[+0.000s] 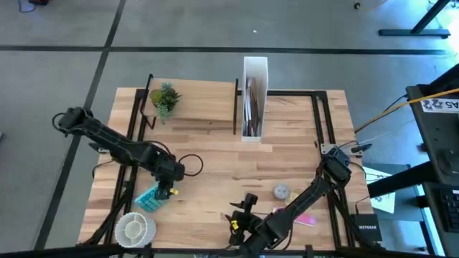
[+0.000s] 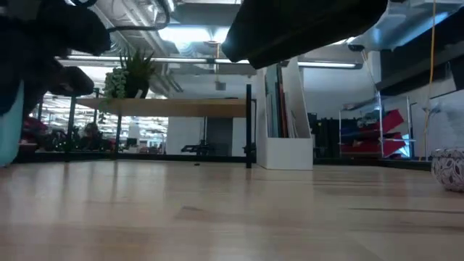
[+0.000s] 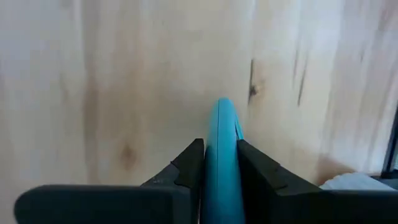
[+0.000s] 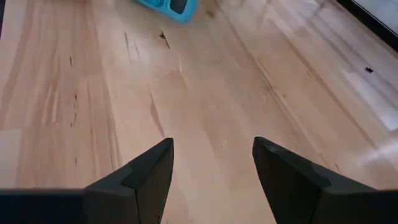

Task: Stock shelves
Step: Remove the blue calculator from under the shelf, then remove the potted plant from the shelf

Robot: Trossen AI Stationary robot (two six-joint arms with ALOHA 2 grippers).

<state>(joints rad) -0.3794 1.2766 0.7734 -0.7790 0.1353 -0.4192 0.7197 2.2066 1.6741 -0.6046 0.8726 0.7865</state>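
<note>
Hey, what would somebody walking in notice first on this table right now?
Probably the left gripper, shut on a bright teal item near the table's front-left corner, beside a white bowl. Next, the shelves at the back, bearing only a small potted plant, with a tall white file box alongside.

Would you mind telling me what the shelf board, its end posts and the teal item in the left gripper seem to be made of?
The shelf board looks like light wood with a matt finish: grain lines show, matching the tabletop. Its end posts look like thin black metal, though painted wood cannot be ruled out. The teal item, clamped in the left gripper, looks like smooth plastic with a slight sheen, judging by its even colour.
</note>
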